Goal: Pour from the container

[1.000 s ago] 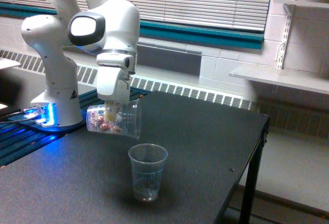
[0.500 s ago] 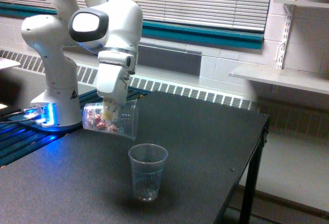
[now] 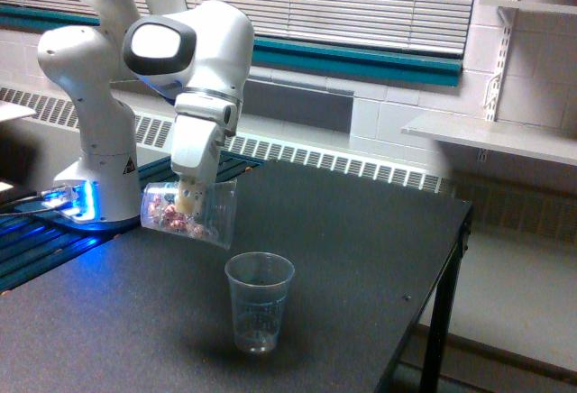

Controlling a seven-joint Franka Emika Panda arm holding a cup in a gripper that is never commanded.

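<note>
Mid-pour: hand (image 3: 188, 202) clamps container (image 3: 187, 212), clear cup tipped near horizontal, mouth toward exterior view's right, small reddish pieces bunched at base end. Container hangs above table (image 3: 361, 249), up and to exterior view's left of second clear cup (image 3: 259, 301), upright, nothing visibly falling. Judged step: tilt under way, contents not yet out. Next move calls for steeper tip with mouth brought over second cup's rim. Table dark, speckled. Behind: radiator grille (image 3: 343, 166), closed blinds (image 3: 325, 1), teal band, block wall, shelf (image 3: 491, 136).
</note>
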